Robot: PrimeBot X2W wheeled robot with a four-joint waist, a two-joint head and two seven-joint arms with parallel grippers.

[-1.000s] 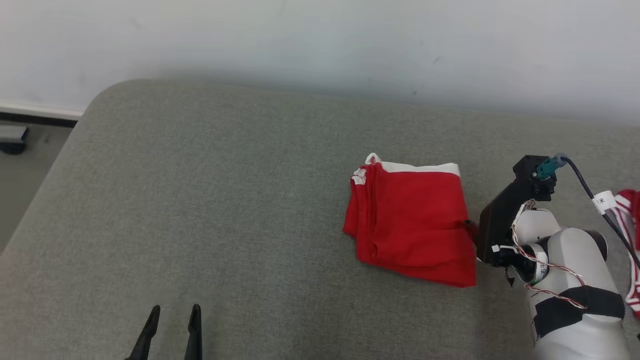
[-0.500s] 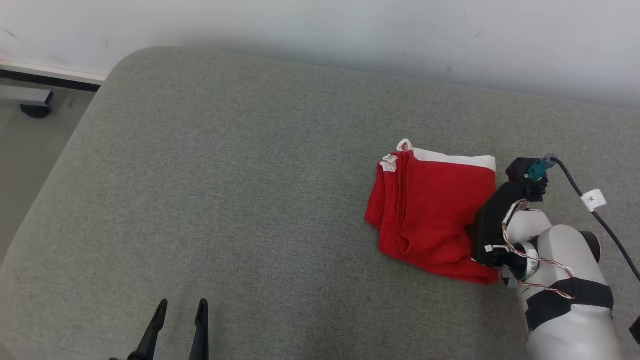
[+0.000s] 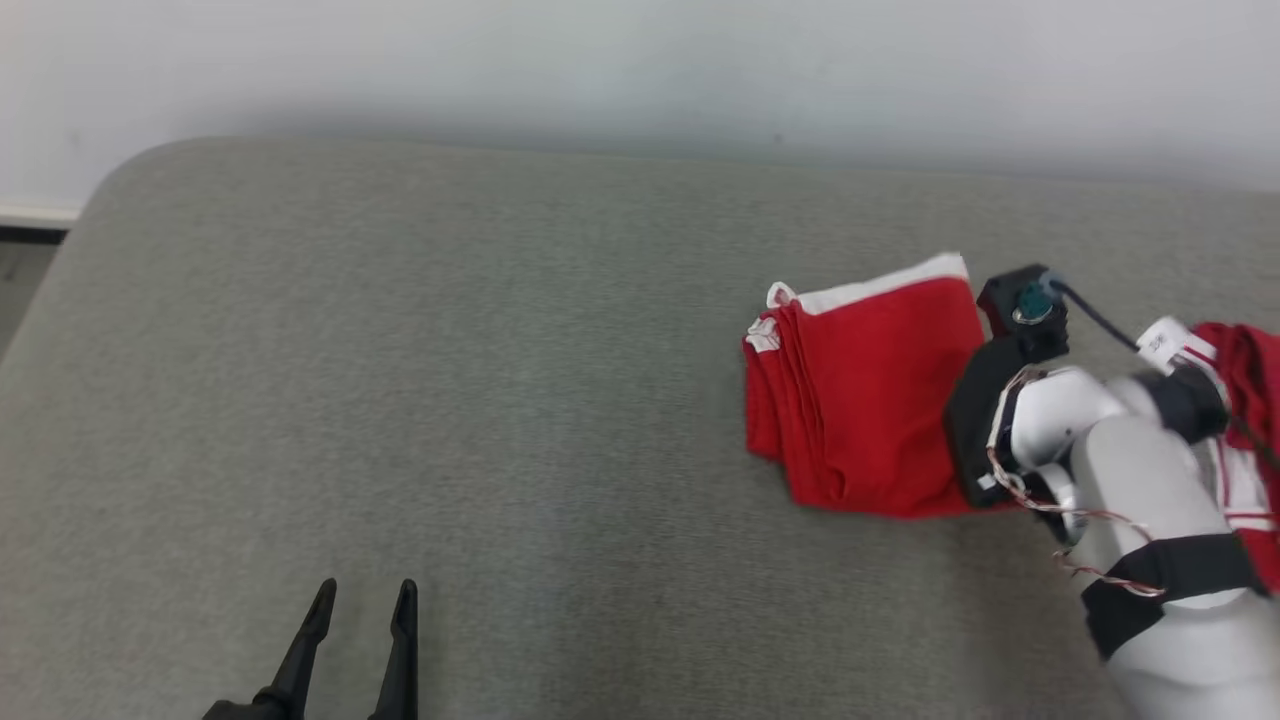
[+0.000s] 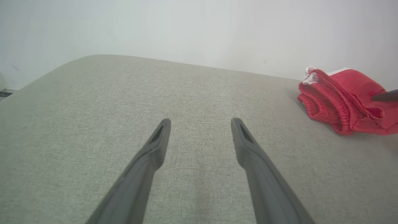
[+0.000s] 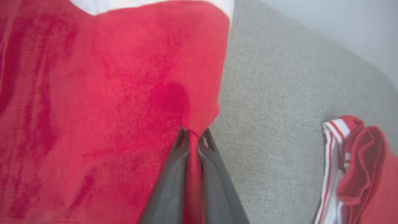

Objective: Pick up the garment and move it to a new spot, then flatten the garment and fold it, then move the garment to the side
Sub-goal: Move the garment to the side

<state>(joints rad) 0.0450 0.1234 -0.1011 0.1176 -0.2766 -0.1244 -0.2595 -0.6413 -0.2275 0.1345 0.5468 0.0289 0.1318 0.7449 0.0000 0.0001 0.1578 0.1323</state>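
So the folded red garment [image 3: 868,395] with the white band along its far edge is lying on the right half of the grey padded surface [image 3: 450,380], a bit back from the near edge. The folded layers stack up on its left side, and in the left wrist view [image 4: 340,96] you can see them as a thick, ribbed bundle.

The right hand [image 5: 193,134] is clenched onto the garment's right edge. The right wrist view shows both dark fingers [image 5: 174,174] pressed close together with a ridge of red fabric pinched between them, right where the cloth meets the bare grey padding. In the head view the black wrist block and pale forearm [image 3: 1140,470] sit over that same edge, so the fingertips themselves are covered there.

The left hand [image 3: 362,592] is down at the near left, well apart from the garment, fingers spread wide and grasping nothing, just hanging over bare grey fabric [image 4: 200,123].

There's also a second red piece of clothing with white stripes [image 5: 357,168] bunched up further right, near the garment but not touching it. A pale wall [image 3: 640,60] runs behind the whole thing.
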